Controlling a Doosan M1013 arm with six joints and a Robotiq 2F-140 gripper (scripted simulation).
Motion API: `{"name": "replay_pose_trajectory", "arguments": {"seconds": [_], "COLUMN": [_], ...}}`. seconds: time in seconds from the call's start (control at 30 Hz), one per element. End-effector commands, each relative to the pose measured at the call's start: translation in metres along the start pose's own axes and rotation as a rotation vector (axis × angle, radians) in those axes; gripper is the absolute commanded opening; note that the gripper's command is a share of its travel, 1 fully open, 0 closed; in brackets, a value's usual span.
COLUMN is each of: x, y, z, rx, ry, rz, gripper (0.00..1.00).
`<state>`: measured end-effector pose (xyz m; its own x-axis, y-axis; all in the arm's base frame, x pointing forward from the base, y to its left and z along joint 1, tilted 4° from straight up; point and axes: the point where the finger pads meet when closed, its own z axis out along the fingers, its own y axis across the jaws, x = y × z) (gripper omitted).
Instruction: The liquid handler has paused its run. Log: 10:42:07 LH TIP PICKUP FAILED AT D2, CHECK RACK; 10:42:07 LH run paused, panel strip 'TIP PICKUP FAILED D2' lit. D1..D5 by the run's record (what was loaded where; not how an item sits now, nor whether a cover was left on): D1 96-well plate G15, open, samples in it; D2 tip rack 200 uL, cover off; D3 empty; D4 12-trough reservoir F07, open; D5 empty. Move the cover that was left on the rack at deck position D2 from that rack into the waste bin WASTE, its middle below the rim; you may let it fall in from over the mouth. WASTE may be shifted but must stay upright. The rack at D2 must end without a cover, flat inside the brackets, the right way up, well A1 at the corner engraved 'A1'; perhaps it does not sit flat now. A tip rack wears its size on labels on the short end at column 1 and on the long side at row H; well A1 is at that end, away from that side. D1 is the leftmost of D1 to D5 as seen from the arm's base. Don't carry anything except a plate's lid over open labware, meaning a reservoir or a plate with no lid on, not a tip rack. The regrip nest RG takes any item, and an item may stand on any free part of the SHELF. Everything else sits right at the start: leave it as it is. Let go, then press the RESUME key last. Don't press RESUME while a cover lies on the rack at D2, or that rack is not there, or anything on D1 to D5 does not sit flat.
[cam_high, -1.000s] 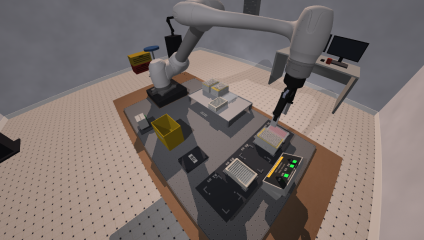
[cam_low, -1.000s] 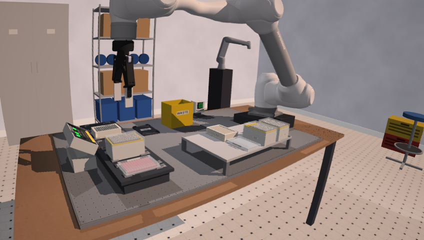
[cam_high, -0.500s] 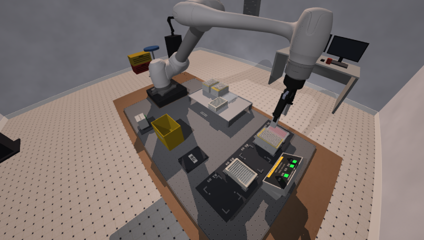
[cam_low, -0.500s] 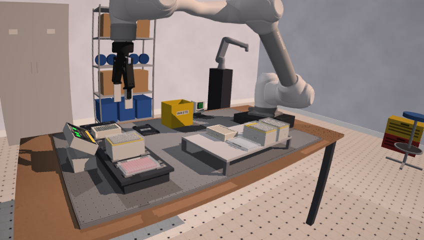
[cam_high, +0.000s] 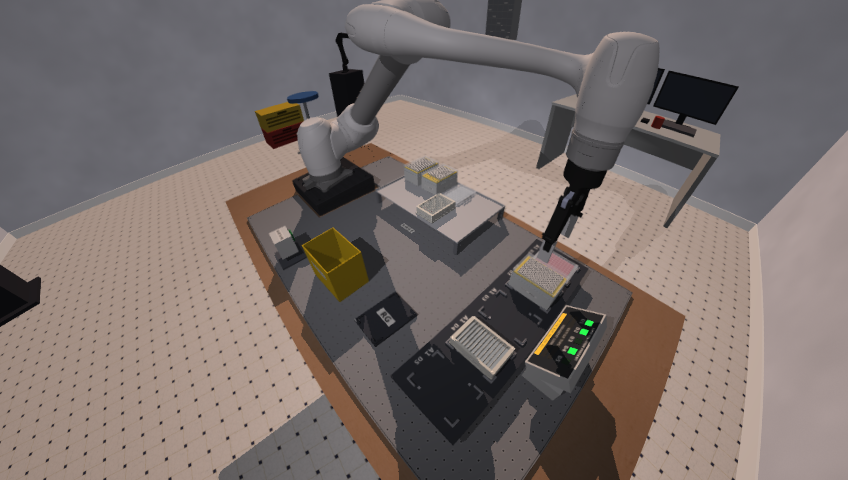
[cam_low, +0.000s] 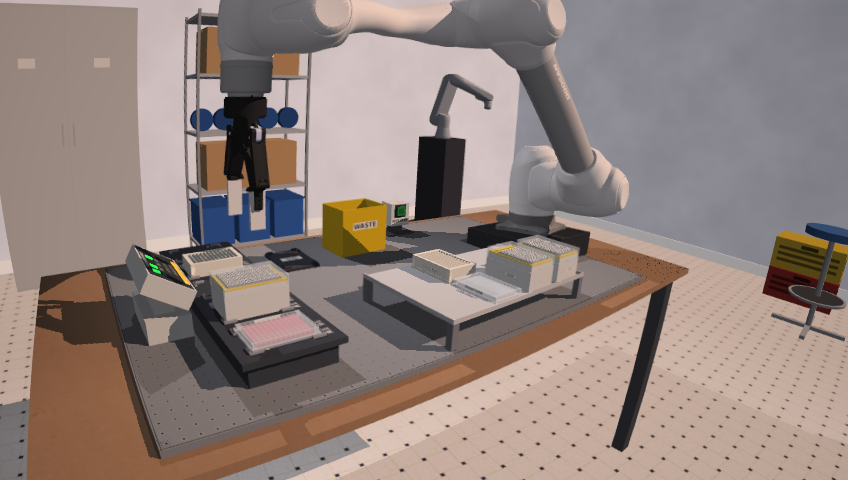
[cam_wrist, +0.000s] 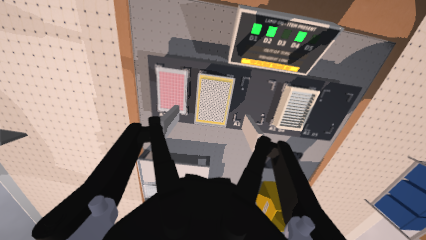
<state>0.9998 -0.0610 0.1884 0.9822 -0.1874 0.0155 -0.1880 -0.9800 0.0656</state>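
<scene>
The tip rack at D2 (cam_high: 538, 276) is a tall white box with a yellow rim and a dotted top. It also shows in the exterior view (cam_low: 249, 289) and in the wrist view (cam_wrist: 215, 98). I cannot tell a separate cover from the rack's top. My gripper (cam_high: 547, 246) hangs high above the deck, on the arm-base side of D1 and D2, open and empty; it also shows in the exterior view (cam_low: 245, 208) and the wrist view (cam_wrist: 210, 125). The yellow WASTE bin (cam_high: 334, 261) stands upright far off, near the arm's base.
The pink open plate (cam_high: 562, 264) sits at D1 beside the rack. The open reservoir (cam_high: 480, 346) sits at D4. The status panel (cam_high: 568, 344) stands behind the deck. The RG nest (cam_high: 380, 319) and the shelf (cam_high: 443, 205) with racks lie mid-table.
</scene>
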Motion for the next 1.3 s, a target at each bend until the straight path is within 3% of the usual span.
{"name": "replay_pose_trajectory", "arguments": {"seconds": [0.0,1.27], "x": [-0.001,-0.001], "y": [0.001,0.001], "z": [0.012,0.069], "rx": [0.003,0.003], "ry": [-0.007,-0.007], "rz": [-0.002,-0.002], "gripper": [0.77,0.77]}}
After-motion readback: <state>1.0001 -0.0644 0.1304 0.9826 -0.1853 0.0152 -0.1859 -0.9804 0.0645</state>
